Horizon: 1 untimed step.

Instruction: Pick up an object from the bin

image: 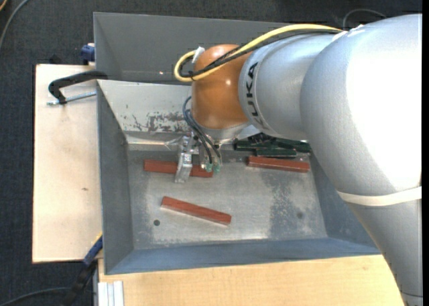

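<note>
Grey metal bin (112, 184), few things on its floor, all well apart from the front wall. Arm (355, 110) enters over the right rim; orange wrist cover (218, 90) sits above the back half of the floor, with a yellow cable (268, 35) looped over it.

Gripper (197, 164) is down at floor level, nearer the left wall than the right, nearer the back wall than the front. Fingers (182, 165) stand apart – one pale metal, the other darker with a green spot – and are not clamped on anything.

Under them lies a red-brown flat bar (157, 166), running left to right; its left end pokes out clear of the gripper and a short stretch shows between the fingers. Whether the fingers touch it cannot be told.

A second red-brown bar (196, 210) lies toward the front wall, slightly slanted, apart from the first. A third red-brown bar (278, 163) lies toward the right wall, partly under the arm – a dark green-black object (271, 143) just behind it, on the back-wall side.
</note>
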Each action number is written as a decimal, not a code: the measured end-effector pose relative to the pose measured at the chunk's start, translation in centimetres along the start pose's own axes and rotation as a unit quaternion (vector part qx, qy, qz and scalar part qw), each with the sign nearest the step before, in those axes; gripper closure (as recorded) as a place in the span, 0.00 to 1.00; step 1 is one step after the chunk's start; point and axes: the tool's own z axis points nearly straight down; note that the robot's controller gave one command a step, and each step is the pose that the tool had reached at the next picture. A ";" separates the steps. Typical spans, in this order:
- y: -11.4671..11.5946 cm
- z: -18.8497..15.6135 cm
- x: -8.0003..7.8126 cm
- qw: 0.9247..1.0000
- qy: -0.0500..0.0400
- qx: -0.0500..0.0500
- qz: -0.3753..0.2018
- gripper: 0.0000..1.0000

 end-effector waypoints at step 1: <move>0.2 -10.1 -0.3 1.000 -0.005 -0.001 -0.001 1.00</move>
